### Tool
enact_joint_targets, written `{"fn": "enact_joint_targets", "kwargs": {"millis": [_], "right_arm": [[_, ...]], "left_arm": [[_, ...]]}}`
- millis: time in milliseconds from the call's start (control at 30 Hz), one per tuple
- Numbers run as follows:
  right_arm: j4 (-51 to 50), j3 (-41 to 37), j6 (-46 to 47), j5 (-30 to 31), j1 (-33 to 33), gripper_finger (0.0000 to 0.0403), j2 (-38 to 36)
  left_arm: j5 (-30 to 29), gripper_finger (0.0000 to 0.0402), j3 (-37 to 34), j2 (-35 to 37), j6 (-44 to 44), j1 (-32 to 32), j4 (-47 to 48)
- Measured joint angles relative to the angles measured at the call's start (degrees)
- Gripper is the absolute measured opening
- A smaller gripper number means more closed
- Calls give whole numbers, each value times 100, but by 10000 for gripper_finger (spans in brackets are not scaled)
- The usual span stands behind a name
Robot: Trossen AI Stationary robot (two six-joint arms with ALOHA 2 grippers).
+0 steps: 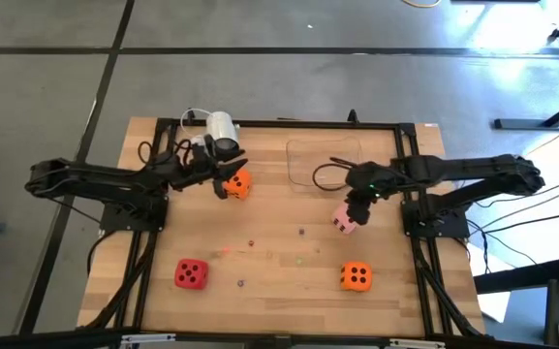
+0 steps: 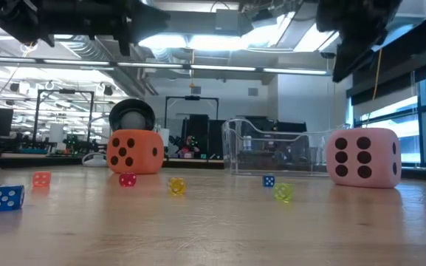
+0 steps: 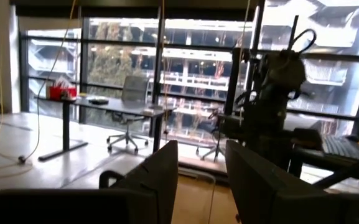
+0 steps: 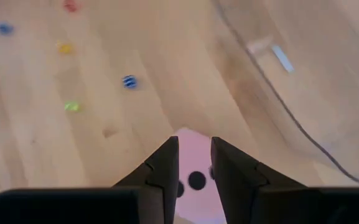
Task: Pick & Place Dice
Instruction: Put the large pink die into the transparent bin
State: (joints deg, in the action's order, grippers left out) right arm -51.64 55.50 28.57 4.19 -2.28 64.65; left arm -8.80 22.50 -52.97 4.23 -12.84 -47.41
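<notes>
Pale pink die (image 1: 344,221): resting on surface (image 1: 279,276), directly beneath right tool (image 1: 353,212), fingers narrowly parted, not gripping. Orange die (image 1: 237,184): just beside left tool (image 1: 223,184), jaws parted, empty. Clear container (image 1: 323,160): behind right tool.

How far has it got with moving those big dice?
Nothing looks finished: the clear container seems empty. All four dice sit on the table. In hand: the right gripper hangs over the pink die, fingers open, not gripping; the left gripper is beside an orange die, also open. The red die and the second orange die lie untouched.
</notes>
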Motion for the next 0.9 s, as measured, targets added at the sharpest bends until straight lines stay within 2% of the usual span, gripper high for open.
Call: {"fn": "enact_joint_targets", "kwargs": {"millis": [233,433,667,900], "right_arm": [[-285,7,402,109,33,98,259],[-621,7,576,71,153,142,277],[-971,7,700,78,289,203,276],[-1072,7,795,-84,521,228,275]], "left_arm": [[450,127,0,59,86,-2,-19],[1010,127,0,59,549,-2,136],[1000,127,0,59,618,0,100],[1034,127,0,59,861,2,93]]}}
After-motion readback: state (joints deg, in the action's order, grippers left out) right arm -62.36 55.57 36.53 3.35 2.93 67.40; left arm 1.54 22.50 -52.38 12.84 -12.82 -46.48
